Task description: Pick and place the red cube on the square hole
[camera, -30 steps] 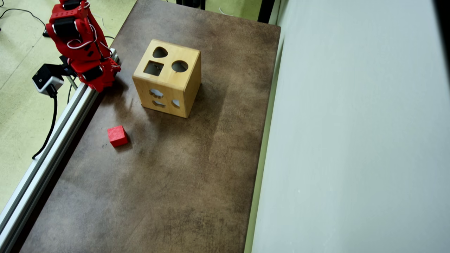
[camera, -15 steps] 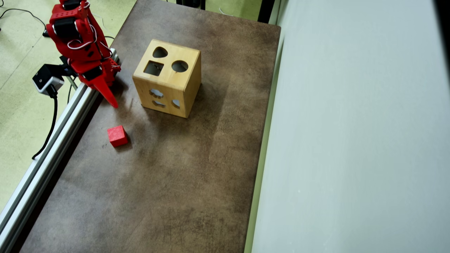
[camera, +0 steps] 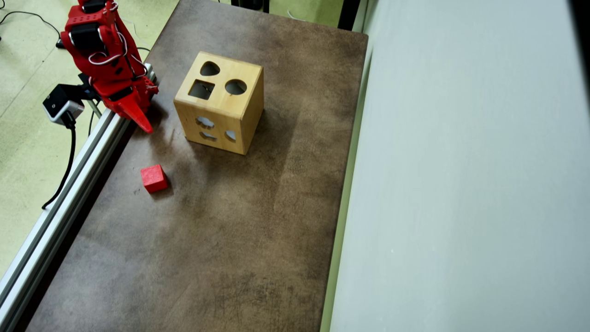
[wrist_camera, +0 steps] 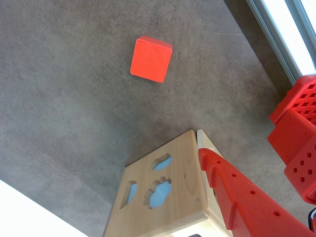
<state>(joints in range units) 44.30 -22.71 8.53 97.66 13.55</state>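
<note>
You've got a bright red cube (camera: 153, 178) on a mottled dark brown table (camera: 239, 221). The wooden box (camera: 220, 102) is pale honey tan with visible grain; its square hole (camera: 201, 89) reads dark, while the side cut-outs look pale blue. The gripper (camera: 140, 121) is the same red as the arm, with white wires. The rail (camera: 60, 203) is silver, the floor (camera: 27, 138) pale green.

Wrist view — wooden box (wrist_camera: 168, 197) cut off below, square hole unseen.

no readable text, labels, brands or numbers on anything in either view
</note>
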